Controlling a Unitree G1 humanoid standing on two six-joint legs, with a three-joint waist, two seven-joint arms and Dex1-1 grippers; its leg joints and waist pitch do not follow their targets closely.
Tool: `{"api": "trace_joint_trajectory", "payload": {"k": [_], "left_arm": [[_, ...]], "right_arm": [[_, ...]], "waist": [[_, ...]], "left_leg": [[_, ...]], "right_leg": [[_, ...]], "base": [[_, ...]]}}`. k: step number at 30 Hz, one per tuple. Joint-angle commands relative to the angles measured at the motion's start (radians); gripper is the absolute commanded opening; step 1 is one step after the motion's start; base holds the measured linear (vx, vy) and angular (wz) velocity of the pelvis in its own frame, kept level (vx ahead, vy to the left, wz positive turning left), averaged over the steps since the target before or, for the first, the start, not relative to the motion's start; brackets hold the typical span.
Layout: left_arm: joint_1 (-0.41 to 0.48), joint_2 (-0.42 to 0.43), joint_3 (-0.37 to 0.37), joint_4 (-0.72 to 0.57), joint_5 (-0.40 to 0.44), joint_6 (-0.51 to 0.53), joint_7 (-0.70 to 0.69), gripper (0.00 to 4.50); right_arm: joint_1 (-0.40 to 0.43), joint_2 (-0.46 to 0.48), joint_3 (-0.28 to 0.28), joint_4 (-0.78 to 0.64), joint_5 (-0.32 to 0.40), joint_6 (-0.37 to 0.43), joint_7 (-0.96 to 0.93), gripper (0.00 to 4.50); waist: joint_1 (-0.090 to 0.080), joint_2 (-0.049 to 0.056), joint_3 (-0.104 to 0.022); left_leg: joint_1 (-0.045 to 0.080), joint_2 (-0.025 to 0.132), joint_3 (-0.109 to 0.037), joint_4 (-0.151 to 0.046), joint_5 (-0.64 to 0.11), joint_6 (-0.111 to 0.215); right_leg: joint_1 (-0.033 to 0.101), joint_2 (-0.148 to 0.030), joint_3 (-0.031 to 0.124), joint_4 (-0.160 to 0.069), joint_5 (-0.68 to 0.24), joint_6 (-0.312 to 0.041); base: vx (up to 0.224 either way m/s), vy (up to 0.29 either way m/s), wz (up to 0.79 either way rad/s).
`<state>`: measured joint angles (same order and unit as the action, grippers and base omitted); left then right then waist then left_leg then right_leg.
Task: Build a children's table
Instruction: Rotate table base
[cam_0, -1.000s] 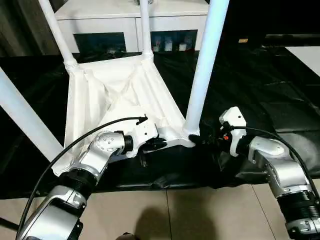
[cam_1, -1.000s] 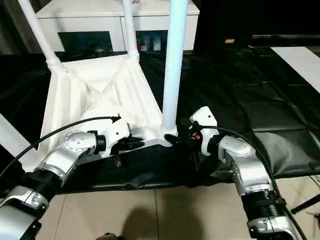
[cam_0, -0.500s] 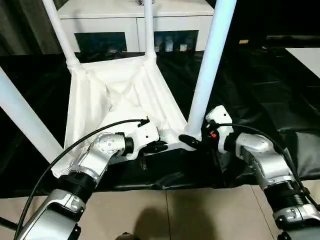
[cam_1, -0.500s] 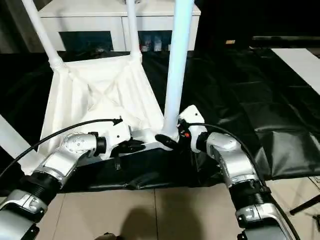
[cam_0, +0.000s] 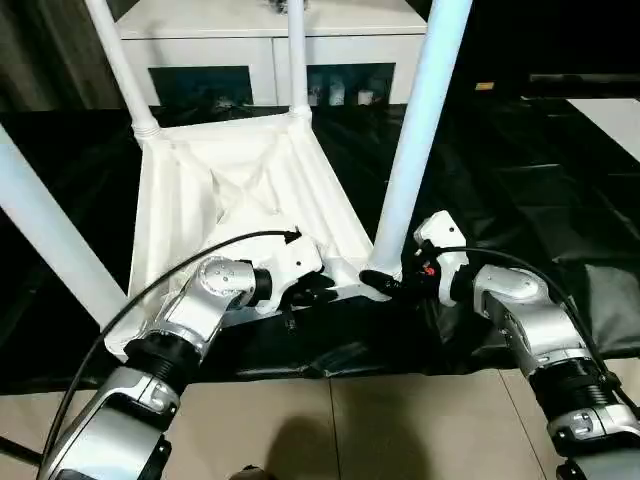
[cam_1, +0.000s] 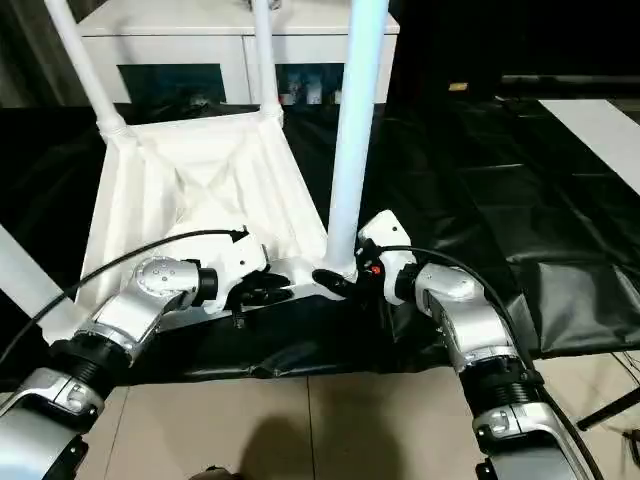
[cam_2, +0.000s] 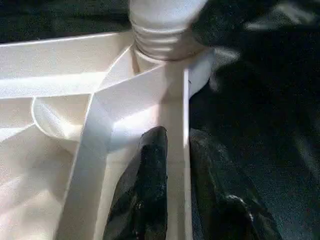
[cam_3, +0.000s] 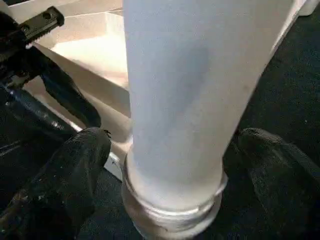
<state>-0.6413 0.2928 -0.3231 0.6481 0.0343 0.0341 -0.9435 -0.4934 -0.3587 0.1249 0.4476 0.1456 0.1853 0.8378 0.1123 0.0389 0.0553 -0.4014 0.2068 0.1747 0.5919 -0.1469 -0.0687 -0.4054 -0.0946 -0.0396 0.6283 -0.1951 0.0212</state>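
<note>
Floor here is pale tile w/ a crumpled black plastic sheet (cam_0: 520, 190) spread over it; behind stands a white cabinet w/ glass doors (cam_0: 270, 45), small items on its shelf, too small to ID.

On the sheet lies the white plastic rectangular tabletop (cam_0: 235, 190), ribbed underside up. All four long tapered white tube legs stand in its round corner sockets: two far ones (cam_0: 120, 65) & (cam_0: 295, 60), near-left (cam_0: 45, 235), near-right leg (cam_0: 415, 135).

Change vs 1 s ago: right arm has swung in toward the near-right leg. Its black-fingered right hand (cam_3: 175, 165) was off to the side of the socket; now its fingers sit either side of the leg's threaded base, apart, w/ a gap showing on both sides, so bracketing, not clamped. Little shift in the last half sec. Left hand (cam_2: 172, 175) has stayed put: clamped on the tabletop's near rim wall, one finger inside, one outside, close to that same corner socket (cam_2: 162, 52).

Meaning, as a guess: left braces the top while right sets up to grip & twist or press the last leg home. Thread rings are visible above the socket lip, so prob. not fully seated yet.

Containers: only the sockets, each w/ a leg in it, & the cabinet.
</note>
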Motion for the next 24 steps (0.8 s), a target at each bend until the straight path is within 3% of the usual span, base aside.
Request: {"api": "trace_joint_trajectory", "payload": {"k": [1,3,4,5,6,8,9,10,12,14,15,17,19,20,21,22,23,24], "left_arm": [[0.013,-0.002,0.03,-0.032,-0.021,-0.007,0.019,0.92],[0.045,0.001,0.051,-0.083,-0.042,-0.026,0.031,0.92],[0.096,-0.001,0.095,-0.165,-0.083,-0.035,0.06,0.92],[0.122,-0.005,0.122,-0.208,-0.108,-0.032,0.078,0.92],[0.16,-0.007,0.153,-0.278,-0.134,-0.008,0.102,0.92],[0.214,-0.005,0.184,-0.371,-0.139,0.021,0.147,0.92],[0.27,-0.001,0.205,-0.467,-0.138,0.062,0.182,0.92],[0.281,-0.002,0.21,-0.484,-0.14,0.068,0.188,0.92],[0.31,-0.006,0.224,-0.531,-0.146,0.084,0.204,0.92],[0.37,-0.032,0.261,-0.623,-0.172,0.136,0.251,0.92],[0.397,-0.063,0.282,-0.665,-0.172,0.155,0.301,0.92],[0.433,-0.098,0.303,-0.714,-0.186,0.168,0.357,0.92],[0.475,-0.154,0.333,-0.736,-0.126,0.132,0.491,0.92],[0.511,-0.179,0.345,-0.734,-0.075,0.103,0.58,0.92],[0.543,-0.197,0.346,-0.743,-0.067,0.106,0.614,0.92],[0.543,-0.197,0.346,-0.743,-0.067,0.106,0.614,0.92],[0.55,-0.2,0.346,-0.746,-0.069,0.109,0.618,0.92],[0.581,-0.216,0.341,-0.754,-0.07,0.111,0.639,0.92]], "right_arm": [[0.016,-0.01,-0.004,-0.046,0.001,-0.002,0.005,4.5],[0.042,-0.018,-0.009,-0.088,0.009,0.005,0.009,4.5],[0.081,-0.03,-0.02,-0.151,0.022,0.016,0.008,4.5],[0.102,-0.036,-0.027,-0.184,0.028,0.021,0.006,4.5],[0.131,-0.041,-0.044,-0.23,0.039,0.03,-0.007,4.5],[0.173,-0.047,-0.068,-0.292,0.052,0.044,-0.027,4.5],[0.22,-0.055,-0.093,-0.36,0.071,0.064,-0.041,4.5],[0.229,-0.057,-0.097,-0.373,0.074,0.068,-0.042,4.5],[0.254,-0.063,-0.107,-0.407,0.083,0.078,-0.044,4.5],[0.309,-0.07,-0.126,-0.47,0.099,0.094,-0.052,4.5],[0.334,-0.067,-0.138,-0.499,0.104,0.104,-0.065,4.5],[0.367,-0.059,-0.151,-0.532,0.106,0.11,-0.089,4.5],[0.395,-0.004,-0.177,-0.552,0.07,0.117,-0.205,4.5],[0.418,0.054,-0.192,-0.562,0.032,0.114,-0.314,4.5],[0.437,0.097,-0.202,-0.573,0.013,0.112,-0.388,4.5],[0.437,0.097,-0.202,-0.573,0.013,0.112,-0.388,4.5],[0.441,0.106,-0.204,-0.576,0.01,0.111,-0.403,4.5],[0.459,0.15,-0.214,-0.582,0.003,0.107,-0.466,4.5]], "waist": [[0.0,-0.007,-0.081],[0.0,-0.006,-0.082],[0.003,0.01,-0.081],[-0.001,0.001,-0.079],[-0.001,0.003,-0.08],[-0.003,0.022,-0.075],[-0.007,0.013,-0.071],[-0.006,0.021,-0.068],[-0.008,0.02,-0.065],[-0.01,0.036,-0.064],[-0.011,0.029,-0.061],[-0.015,0.034,-0.061],[-0.021,0.034,-0.06],[-0.029,0.031,-0.063],[-0.031,0.032,-0.063],[-0.036,0.025,-0.065],[-0.038,0.028,-0.064],[-0.041,0.029,-0.065]], "left_leg": [[0.024,0.01,0.002,-0.061,-0.222,0.028],[0.025,0.011,0.002,-0.06,-0.23,0.031],[0.026,0.018,-0.003,-0.064,-0.255,0.023],[0.025,0.017,-0.001,-0.064,-0.26,0.027],[0.024,0.014,-0.001,-0.063,-0.26,0.033],[0.027,0.018,-0.003,-0.069,-0.307,0.018],[0.029,0.019,-0.003,-0.073,-0.345,0.014],[0.031,0.021,-0.004,-0.077,-0.376,0.009],[0.032,0.015,-0.003,-0.077,-0.403,0.003],[0.032,0.014,-0.006,-0.079,-0.423,-0.013],[0.031,0.016,-0.007,-0.082,-0.435,-0.014],[0.029,0.015,-0.009,-0.082,-0.441,-0.016],[0.022,0.015,-0.009,-0.084,-0.434,-0.015],[0.022,0.007,-0.009,-0.082,-0.428,-0.013],[0.022,0.007,-0.01,-0.082,-0.427,-0.014],[0.016,0.005,-0.012,-0.085,-0.408,-0.012],[0.015,0.003,-0.012,-0.088,-0.411,-0.012],[0.019,0.006,-0.013,-0.086,-0.424,-0.014]], "right_leg": [[0.051,-0.032,0.021,-0.065,-0.003,-0.257],[0.05,-0.032,0.02,-0.065,-0.013,-0.261],[0.052,-0.035,0.021,-0.067,-0.011,-0.259],[0.052,-0.032,0.021,-0.067,-0.007,-0.26],[0.051,-0.03,0.02,-0.066,-0.013,-0.259],[0.047,-0.03,0.02,-0.07,-0.071,-0.251],[0.047,-0.028,0.021,-0.079,-0.125,-0.236],[0.044,-0.029,0.022,-0.084,-0.175,-0.221],[0.039,-0.028,0.023,-0.094,-0.266,-0.192],[0.036,-0.028,0.023,-0.097,-0.315,-0.17],[0.033,-0.027,0.023,-0.104,-0.325,-0.16],[0.033,-0.026,0.023,-0.108,-0.336,-0.146],[0.033,-0.023,0.022,-0.109,-0.33,-0.138],[0.031,-0.022,0.018,-0.114,-0.359,-0.117],[0.029,-0.022,0.018,-0.117,-0.375,-0.105],[0.033,-0.023,0.016,-0.115,-0.394,-0.088],[0.032,-0.022,0.015,-0.119,-0.414,-0.077],[0.022,-0.022,0.017,-0.124,-0.437,-0.066]], "base": [[0.0,0.0,0.0],[0.0,0.0,0.0],[0.0,0.0,0.0],[0.0,0.0,0.0],[0.0,0.0,0.0],[0.0,0.0,0.0],[0.0,0.0,0.0],[0.0,0.0,0.0],[0.0,0.0,0.0],[0.0,0.0,0.0],[0.0,0.0,0.0],[0.0,0.0,0.0],[0.0,0.0,0.0],[0.0,0.0,0.0],[0.0,0.0,0.0],[0.0,0.0,0.0],[0.0,0.0,0.0],[0.0,0.0,0.0]]}}
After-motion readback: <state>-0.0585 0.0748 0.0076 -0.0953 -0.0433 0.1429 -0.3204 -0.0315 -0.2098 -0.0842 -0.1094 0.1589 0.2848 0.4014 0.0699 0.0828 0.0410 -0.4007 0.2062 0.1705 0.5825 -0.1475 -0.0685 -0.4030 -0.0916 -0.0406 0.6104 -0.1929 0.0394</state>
